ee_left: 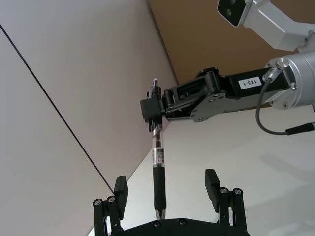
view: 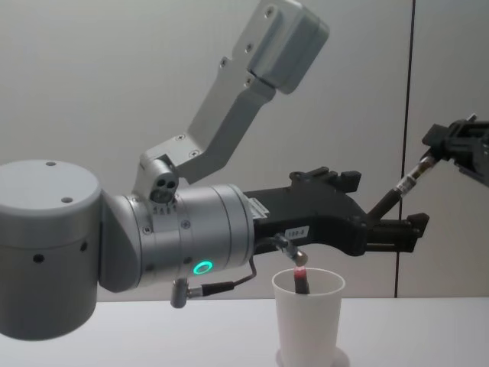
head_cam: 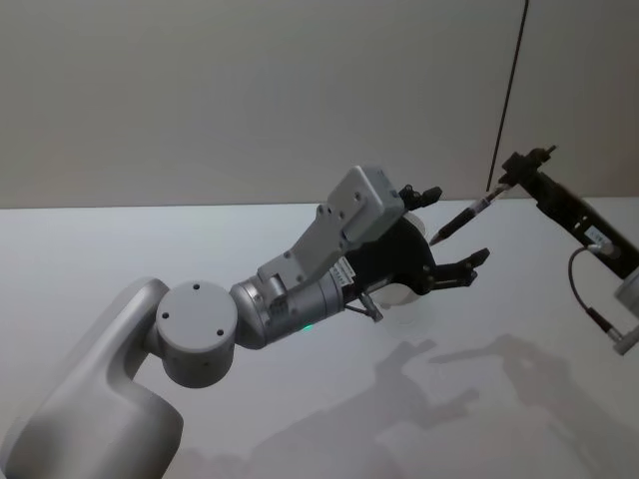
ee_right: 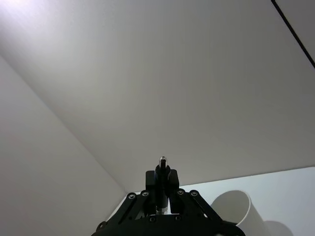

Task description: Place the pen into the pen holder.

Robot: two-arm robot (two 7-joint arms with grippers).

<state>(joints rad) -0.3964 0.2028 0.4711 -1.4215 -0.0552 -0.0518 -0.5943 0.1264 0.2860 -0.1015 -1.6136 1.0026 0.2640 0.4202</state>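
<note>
One pen (head_cam: 461,219) is gripped at its upper end by the right gripper (head_cam: 511,178), in the air above the table. Its long axis slants, tip aimed down between the spread fingers of the left gripper (head_cam: 449,232), above the pen holder (view: 309,315). For a clean handover, the left fingers should be closed on the barrel before the right is released.

Pen holder (head_cam: 404,299) mostly behind left hand (head_cam: 454,235); pen (ee_left: 158,169) tip visible.

My left arm reaches from the lower left of the head view to the centre, its gripper (head_cam: 451,232) with fingers spread wide apart, while my right gripper (head_cam: 511,177) at the upper right is clamped on the top end of the pen (head_cam: 461,218).
</note>
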